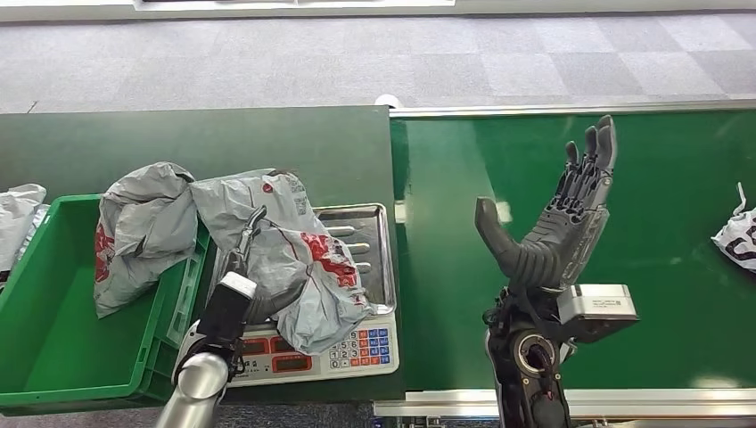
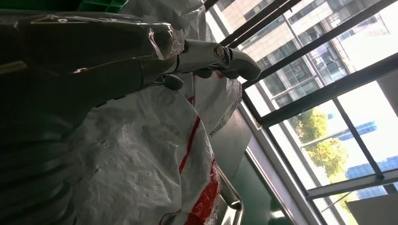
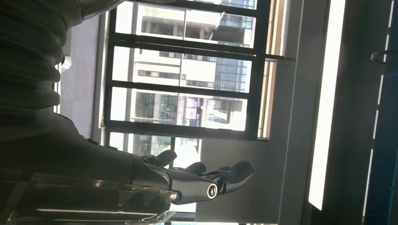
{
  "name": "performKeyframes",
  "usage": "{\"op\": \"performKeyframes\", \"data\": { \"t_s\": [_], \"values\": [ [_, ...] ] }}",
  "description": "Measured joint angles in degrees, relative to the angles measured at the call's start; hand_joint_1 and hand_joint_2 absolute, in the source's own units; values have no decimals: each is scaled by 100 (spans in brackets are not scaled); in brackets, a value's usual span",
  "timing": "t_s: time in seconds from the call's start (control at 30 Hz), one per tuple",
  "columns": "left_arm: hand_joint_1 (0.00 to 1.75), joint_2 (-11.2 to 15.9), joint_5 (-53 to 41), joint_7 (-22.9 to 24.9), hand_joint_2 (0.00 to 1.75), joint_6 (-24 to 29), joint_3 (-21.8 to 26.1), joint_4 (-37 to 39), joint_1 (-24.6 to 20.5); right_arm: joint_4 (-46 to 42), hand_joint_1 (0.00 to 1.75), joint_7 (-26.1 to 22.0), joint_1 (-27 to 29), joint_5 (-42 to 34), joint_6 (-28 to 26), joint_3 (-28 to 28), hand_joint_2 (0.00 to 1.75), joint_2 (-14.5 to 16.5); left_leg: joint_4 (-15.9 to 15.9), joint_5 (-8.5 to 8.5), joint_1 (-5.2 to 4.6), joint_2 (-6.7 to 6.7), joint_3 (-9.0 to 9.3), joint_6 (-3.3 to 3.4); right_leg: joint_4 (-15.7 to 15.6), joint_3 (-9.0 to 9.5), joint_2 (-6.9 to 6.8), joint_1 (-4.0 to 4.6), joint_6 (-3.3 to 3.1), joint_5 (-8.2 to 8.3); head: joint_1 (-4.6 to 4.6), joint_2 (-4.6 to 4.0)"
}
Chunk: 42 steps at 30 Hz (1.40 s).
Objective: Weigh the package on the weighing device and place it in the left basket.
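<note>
A crumpled grey package [image 1: 303, 259] with red print lies across the steel tray [image 1: 373, 234] of the weighing scale [image 1: 365, 348]. My left hand [image 1: 241, 267] grips the package at its left side, and the fingers show against the bag's folds. In the left wrist view one finger [image 2: 220, 56] stretches over the grey plastic [image 2: 141, 154]. The green basket [image 1: 53, 303] stands left of the scale. My right hand [image 1: 557, 232] is raised over the green belt, palm up, fingers spread [image 3: 187, 180] and holding nothing.
A second grey package [image 1: 143, 227] hangs over the basket's right wall. Another bag [image 1: 18, 209] lies at the far left edge. A white printed bag [image 1: 740, 236] sits on the conveyor belt [image 1: 669, 178] at the right edge. The scale's keypad faces me.
</note>
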Motion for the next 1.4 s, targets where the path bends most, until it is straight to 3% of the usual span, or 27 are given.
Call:
{"op": "performKeyframes", "data": {
  "t_s": [0.13,0.3,0.63,0.67,0.77,0.8,0.83,1.23,1.4],
  "values": [
    [0,52,-623,631,175,54,-153,485,-202,-373,0,-91,205,-143,-19,-113,175,-20,0,1,1,-3,1,0,0,3,-1,1,0,0,1,0],
    [0,78,-1675,1401,175,733,-220,1220,-589,-616,0,-44,363,-98,-13,-111,175,-20,0,1,0,-2,10,0,1,16,-1,0,0,0,2,0],
    [3,73,-2155,1713,175,1145,-261,1660,-868,-737,0,33,424,-14,-17,-83,175,-18,-3,1,0,0,44,0,1,49,0,1,-2,2,1,0],
    [22,70,-2253,1748,175,1194,-256,1666,-877,-746,0,60,425,18,-17,-80,175,-16,-3,1,0,2,47,0,1,52,0,1,-3,3,1,0],
    [135,68,-2445,1785,175,1245,-232,1682,-900,-768,0,126,428,85,-17,-68,175,-10,-4,2,1,4,54,0,1,56,1,1,-5,5,1,0],
    [160,68,-2482,1788,175,1244,-224,1687,-902,-771,0,137,431,97,-17,-66,175,-9,-4,3,1,4,55,0,1,56,1,1,-5,5,1,0],
    [168,68,-2510,1790,175,1234,-216,1692,-902,-772,0,146,434,107,-17,-66,175,-9,-4,3,1,4,55,0,1,57,0,1,-6,6,1,0],
    [175,62,-2631,1710,175,1149,-115,1731,-897,-852,0,181,568,172,2,-83,175,21,-4,3,1,5,51,0,1,52,1,1,-6,6,1,0],
    [175,55,-2559,1499,175,1380,-44,1715,-879,-862,0,181,576,132,79,-107,175,22,-3,3,1,5,44,-1,1,45,1,1,-5,5,1,0]
  ]
}}
